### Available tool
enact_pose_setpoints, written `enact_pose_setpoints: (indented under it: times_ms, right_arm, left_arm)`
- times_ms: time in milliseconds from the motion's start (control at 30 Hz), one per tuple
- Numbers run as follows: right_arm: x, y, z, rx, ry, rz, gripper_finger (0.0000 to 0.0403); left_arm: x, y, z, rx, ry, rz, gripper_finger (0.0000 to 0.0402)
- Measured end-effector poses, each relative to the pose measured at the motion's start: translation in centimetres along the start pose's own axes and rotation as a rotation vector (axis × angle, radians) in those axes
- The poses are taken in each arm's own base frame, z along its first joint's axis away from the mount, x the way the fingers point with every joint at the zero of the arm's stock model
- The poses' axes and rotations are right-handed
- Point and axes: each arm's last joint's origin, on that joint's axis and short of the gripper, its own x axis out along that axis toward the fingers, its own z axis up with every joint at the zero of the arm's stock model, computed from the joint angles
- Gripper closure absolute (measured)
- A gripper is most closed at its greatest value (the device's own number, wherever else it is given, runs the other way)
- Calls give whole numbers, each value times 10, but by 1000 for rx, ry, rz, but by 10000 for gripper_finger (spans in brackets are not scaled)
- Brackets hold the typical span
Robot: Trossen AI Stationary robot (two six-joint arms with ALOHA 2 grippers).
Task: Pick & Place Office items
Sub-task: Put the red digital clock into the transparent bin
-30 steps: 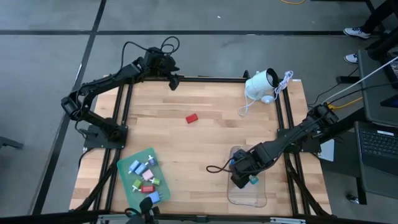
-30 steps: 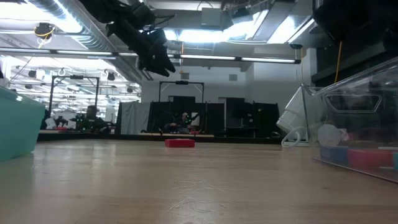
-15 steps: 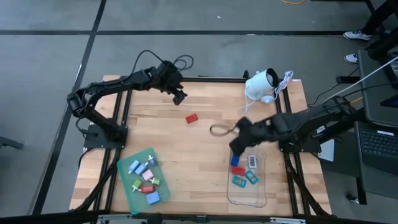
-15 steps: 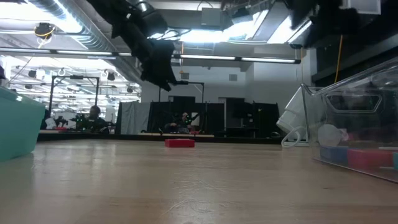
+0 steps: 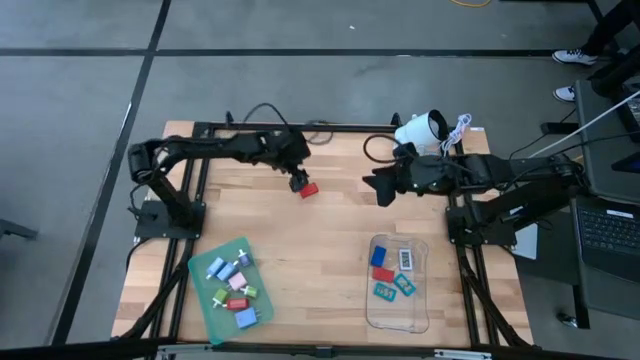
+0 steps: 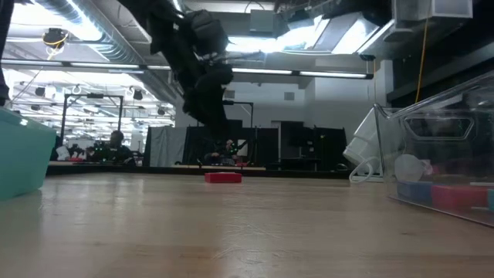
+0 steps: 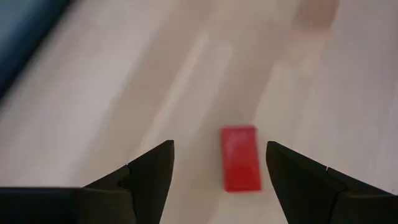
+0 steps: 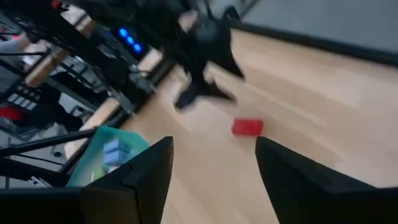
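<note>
A small red piece (image 5: 308, 188) lies flat on the bare wood near the table's middle, toward the far edge. It also shows as the red piece (image 6: 223, 177) in the low view. My left gripper (image 5: 298, 182) hovers open just above it and to its left. In the left wrist view the red piece (image 7: 240, 158) sits ahead of my left gripper (image 7: 219, 144), untouched. My right gripper (image 5: 381, 192) is open in the air to the right of the piece, and the red piece (image 8: 247, 127) shows beyond my right gripper (image 8: 213, 142). Several pieces lie in the clear tray (image 5: 414, 315) and in the green tray (image 5: 203, 288).
A white rounded device with a cord (image 5: 420, 134) stands at the far right corner. The clear tray's wall (image 6: 440, 123) rises at the right of the low view, and the green tray's wall (image 6: 19, 166) at its left. Bare wood lies between the trays.
My left gripper has swung from the far edge toward the table's middle and come down over the red piece. My right gripper has risen out of the clear tray and moved toward the far edge, stopping to the right of the red piece. The pieces in the clear tray now show.
</note>
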Motion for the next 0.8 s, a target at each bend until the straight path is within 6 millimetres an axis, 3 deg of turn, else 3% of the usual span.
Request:
enact_pose_setpoints:
  times_ms: [367,600,800]
  right_arm:
    - [2,1,8,-174,-7,74,170]
    - [2,2,8,-226,21,114,170]
    - [2,3,8,-246,22,121,170]
  left_arm:
    - [40,-49,-17,-25,100,-2,152]
    - [55,-51,-24,-24,146,25,121]
    - [56,-45,-24,-31,143,69,90]
